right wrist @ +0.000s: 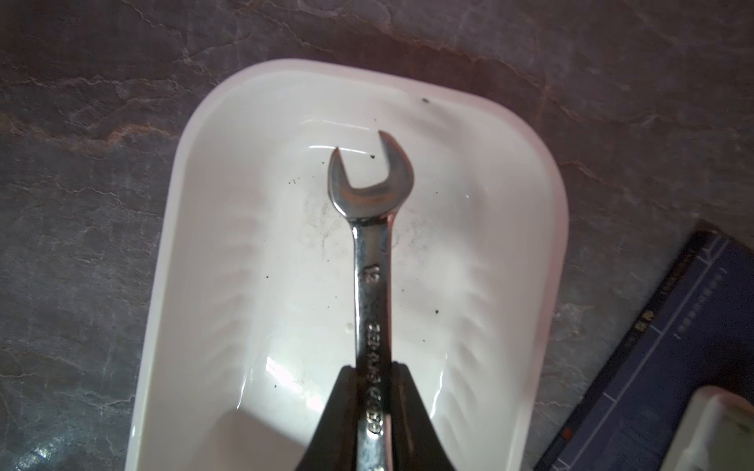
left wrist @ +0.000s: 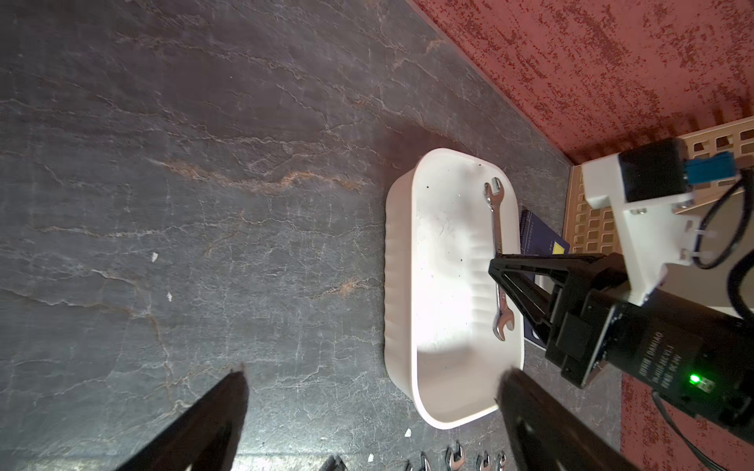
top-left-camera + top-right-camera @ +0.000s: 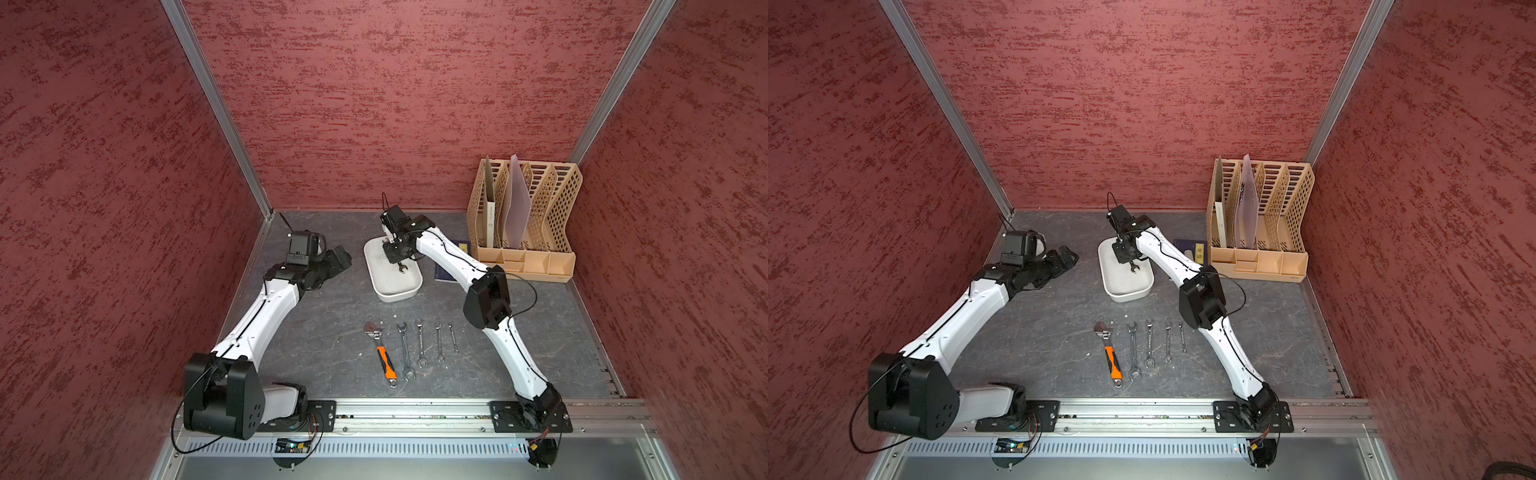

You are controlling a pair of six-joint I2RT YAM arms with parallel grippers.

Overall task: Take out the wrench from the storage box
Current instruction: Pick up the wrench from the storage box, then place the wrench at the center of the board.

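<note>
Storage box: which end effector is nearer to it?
Right. The right end effector is over the storage box, shut on the wrench; the left end effector hangs open beside it.

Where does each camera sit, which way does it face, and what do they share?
Top views: high above the front rail, looking down at the table; left arm, right arm show, right tool over the storage box.
Left wrist: on the left arm, facing the box; open left tool frames it.
Right wrist: on the right arm, looking into the box; its tool grips the wrench.
All share box and wrench.
</note>
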